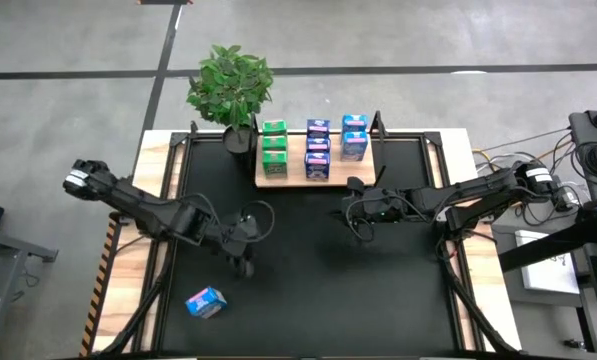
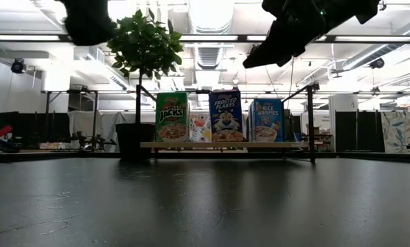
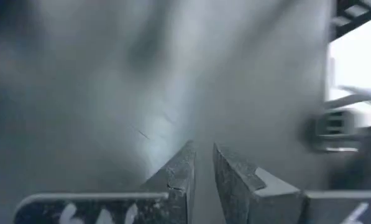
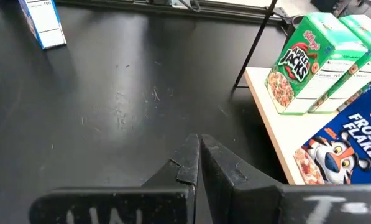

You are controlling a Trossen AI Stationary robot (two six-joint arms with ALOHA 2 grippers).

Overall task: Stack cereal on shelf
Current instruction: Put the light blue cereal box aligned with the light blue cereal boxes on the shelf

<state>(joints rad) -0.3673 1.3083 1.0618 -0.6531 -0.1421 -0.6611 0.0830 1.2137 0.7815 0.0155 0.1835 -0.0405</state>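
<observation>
1. Standing on the black mat [image 1: 308,290], well left of and nearer than the shelf [image 1: 316,176], one blue carton [image 1: 206,302] rests upright. It is the only cereal off the board, so I judge it the next piece to collect.
2. Left gripper [image 1: 244,262] hovers over the mat between that carton and the shelf, nearer the carton. Its fingers [image 3: 179,177] stand nearly together with only a narrow gap and nothing between them; they would have to part before any grasp.
3. Potted plant [image 1: 232,85] stands just beside the shelf's left end; a reach there would risk brushing it.
4. Shelf holds three rows: green cartons [image 1: 274,148] at left, blue cartons [image 1: 318,148] in the middle, blue cartons [image 1: 354,137] at right, upright with labels facing forward, presumably for display.
5. Right gripper [image 1: 356,212] waits just in front of the shelf's right half, fingers [image 4: 188,163] pressed together, empty.
</observation>
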